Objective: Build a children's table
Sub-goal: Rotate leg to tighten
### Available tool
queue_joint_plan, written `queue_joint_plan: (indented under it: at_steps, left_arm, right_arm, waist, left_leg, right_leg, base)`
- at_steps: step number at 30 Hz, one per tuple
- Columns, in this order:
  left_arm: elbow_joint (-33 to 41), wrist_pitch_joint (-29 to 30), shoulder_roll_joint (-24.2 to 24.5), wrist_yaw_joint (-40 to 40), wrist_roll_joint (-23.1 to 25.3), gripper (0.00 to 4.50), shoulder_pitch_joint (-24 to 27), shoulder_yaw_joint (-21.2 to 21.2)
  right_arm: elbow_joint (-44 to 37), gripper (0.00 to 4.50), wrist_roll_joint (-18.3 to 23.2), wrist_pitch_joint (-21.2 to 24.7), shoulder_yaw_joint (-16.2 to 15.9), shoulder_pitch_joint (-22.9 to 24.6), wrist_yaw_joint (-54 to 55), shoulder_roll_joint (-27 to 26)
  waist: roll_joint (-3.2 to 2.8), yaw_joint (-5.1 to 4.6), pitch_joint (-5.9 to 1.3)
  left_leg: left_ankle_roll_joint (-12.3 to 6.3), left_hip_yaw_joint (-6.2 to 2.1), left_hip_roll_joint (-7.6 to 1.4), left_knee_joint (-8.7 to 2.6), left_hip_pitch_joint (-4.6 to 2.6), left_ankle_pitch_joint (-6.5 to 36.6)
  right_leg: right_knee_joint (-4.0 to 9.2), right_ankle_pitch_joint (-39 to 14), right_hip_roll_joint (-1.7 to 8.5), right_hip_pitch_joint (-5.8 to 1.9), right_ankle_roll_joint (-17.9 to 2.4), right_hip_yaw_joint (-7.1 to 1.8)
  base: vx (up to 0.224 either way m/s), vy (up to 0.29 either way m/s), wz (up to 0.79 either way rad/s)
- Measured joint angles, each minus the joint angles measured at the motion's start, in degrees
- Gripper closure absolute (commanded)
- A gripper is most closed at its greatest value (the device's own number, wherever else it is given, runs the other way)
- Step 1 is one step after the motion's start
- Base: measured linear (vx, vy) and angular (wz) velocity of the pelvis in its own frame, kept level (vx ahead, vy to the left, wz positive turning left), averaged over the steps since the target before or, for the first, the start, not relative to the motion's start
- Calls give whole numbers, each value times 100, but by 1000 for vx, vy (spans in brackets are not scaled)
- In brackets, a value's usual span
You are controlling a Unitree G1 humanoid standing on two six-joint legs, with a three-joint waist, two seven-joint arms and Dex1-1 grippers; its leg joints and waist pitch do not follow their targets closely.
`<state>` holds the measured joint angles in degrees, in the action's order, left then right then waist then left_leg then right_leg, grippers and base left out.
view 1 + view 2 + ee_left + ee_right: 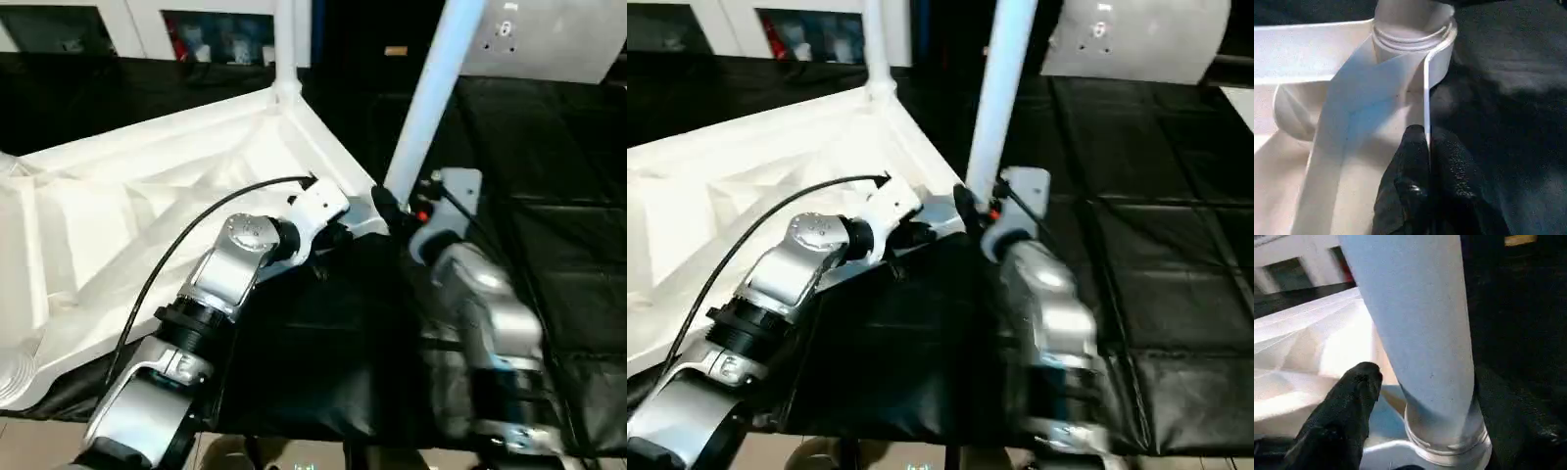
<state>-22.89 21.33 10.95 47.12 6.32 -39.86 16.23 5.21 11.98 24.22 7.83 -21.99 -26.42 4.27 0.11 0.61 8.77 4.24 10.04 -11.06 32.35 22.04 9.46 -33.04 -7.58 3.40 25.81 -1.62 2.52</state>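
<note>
The place reads as an indoor robot test room or lab. A work surface covered in black quilted padding (pixel 549 245) fills the near and right side, and at the far left stands a white cabinet with glass doors (pixel 147 24) holding small coloured items too blurred to identify.

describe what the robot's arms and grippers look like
Both forearms are silver metal with rounded joint housings and black collar rings. A thin black cable loops along the left arm to a white wrist block. The right arm carries a white block with a small red spot at its wrist. The left gripper has two black, grainy-textured fingers; the right gripper's finger is black too.
</note>
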Motion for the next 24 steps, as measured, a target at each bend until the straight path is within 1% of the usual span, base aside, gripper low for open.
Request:
queue_joint_plan:
  at_steps: [1,2,3,5,6,8,9,10,11,12,13,15,17,18,19,20,21,22,23,24]
  left_arm:
    - [13,-29,24,45,-6,450,14,3]
    - [27,-99,138,148,-25,450,48,1]
    - [55,-211,240,291,-52,450,93,22]
    - [86,-355,418,553,-121,450,135,77]
    - [89,-427,512,666,-145,450,160,86]
    - [88,-481,615,807,-164,450,161,105]
    - [78,-608,691,953,-178,450,160,128]
    - [69,-685,753,1078,-214,450,166,171]
    - [60,-751,799,1196,-230,450,171,191]
    - [55,-882,915,1431,-272,450,171,246]
    - [55,-934,992,1579,-300,450,173,267]
    - [39,-1070,1152,1853,-328,450,172,273]
    - [12,-1194,1260,2093,-387,450,172,280]
    - [10,-1274,1300,2218,-423,450,182,307]
    - [10,-1348,1349,2342,-454,450,190,333]
    - [12,-1393,1370,2431,-482,450,198,361]
    - [21,-1495,1450,2604,-523,450,213,415]
    - [26,-1581,1533,2764,-554,450,224,467]
    - [35,-1647,1579,2891,-567,450,225,502]
    - [38,-1705,1608,2999,-595,450,230,507]
  right_arm:
    - [6,71,35,3,-25,33,-140,57]
    - [11,61,112,5,-34,88,-454,242]
    - [18,61,176,4,-63,125,-831,503]
    - [20,46,303,7,-165,178,-1593,1044]
    - [19,29,348,-14,-157,180,-1936,1257]
    - [20,16,394,-77,-178,181,-2298,1438]
    - [69,16,398,-237,-342,184,-2614,1636]
    - [122,16,396,-332,-424,192,-2818,1795]
    - [213,16,385,-455,-448,191,-2973,1913]
    - [396,16,351,-686,-499,179,-3304,2155]
    - [484,16,333,-776,-505,174,-3474,2275]
    - [643,16,329,-942,-524,117,-3820,2404]
    - [723,16,341,-971,-607,41,-4099,2480]
    - [752,32,347,-978,-618,2,-4225,2513]
    - [800,32,366,-979,-633,-50,-4346,2531]
    - [842,42,388,-981,-641,-83,-4429,2550]
    - [930,53,416,-981,-733,-165,-4628,2599]
    - [1008,53,447,-990,-820,-237,-4807,2640]
    - [1082,74,472,-1009,-856,-278,-4936,2664]
    - [1144,74,497,-1033,-889,-309,-5034,2688]
  waist:
    - [-1,-8,0]
    - [-3,-19,1]
    - [-3,-23,1]
    - [-3,0,1]
    - [-3,7,0]
    - [-3,22,0]
    - [-4,38,0]
    - [-4,61,-1]
    - [-4,82,-1]
    - [-4,118,-1]
    - [-4,140,-1]
    - [-4,155,-1]
    - [-4,155,-1]
    - [-4,170,-1]
    - [-4,179,-1]
    - [-4,196,-1]
    - [-4,210,-1]
    - [-4,222,-1]
    - [-4,245,-1]
    - [-4,276,-1]
  left_leg:
    - [-2,0,-1,0,0,-1]
    - [-5,0,-2,1,-2,-4]
    - [-5,0,-4,2,-2,-4]
    - [-9,-4,-4,7,-1,-7]
    - [-11,-4,-6,12,-3,-8]
    - [-9,-4,-8,17,-4,-8]
    - [-9,-4,-9,23,-2,-8]
    - [-9,-4,-9,25,-2,-8]
    - [-9,-3,-9,30,0,-8]
    - [-9,-2,-9,35,1,-8]
    - [-9,-2,-9,36,2,-8]
    - [-11,-1,-9,41,1,-8]
    - [-14,-2,-9,44,2,-10]
    - [-21,-2,-9,44,4,-14]
    - [-25,-2,-9,44,4,-16]
    - [-27,-1,-9,43,4,-17]
    - [-27,0,-11,44,5,-17]
    - [-27,0,-14,44,4,-17]
    - [-27,0,-16,44,4,-17]
    - [-27,1,-18,44,4,-18]
  right_leg:
    - [-1,0,0,0,0,0]
    - [-4,0,-1,0,-1,1]
    - [-6,1,-2,0,-1,4]
    - [-8,1,-2,0,-2,7]
    - [-12,2,-2,-4,-3,8]
    - [-15,6,-2,-5,-9,10]
    - [-15,9,-2,-5,-11,11]
    - [-15,10,-1,-5,-11,10]
    - [-15,10,-1,-6,-11,10]
    - [-15,11,0,-6,-12,7]
    - [-14,11,0,-8,-12,7]
    - [-16,11,1,-13,-13,7]
    - [-17,12,2,-13,-14,7]
    - [-18,12,2,-13,-14,8]
    - [-17,12,2,-13,-15,8]
    - [-19,12,2,-13,-15,8]
    - [-20,12,1,-12,-15,10]
    - [-21,12,1,-12,-15,11]
    - [-22,12,0,-12,-15,13]
    - [-22,12,0,-12,-14,15]
  base:
    - [0,0,0]
    - [0,0,0]
    - [0,0,0]
    - [0,0,0]
    - [0,0,0]
    - [0,0,0]
    - [0,0,0]
    - [0,0,0]
    - [0,0,0]
    - [0,0,0]
    - [0,0,0]
    - [0,0,0]
    - [0,0,0]
    - [0,0,0]
    - [0,0,0]
    - [0,0,0]
    - [0,0,0]
    - [0,0,0]
    - [0,0,0]
    - [0,0,0]
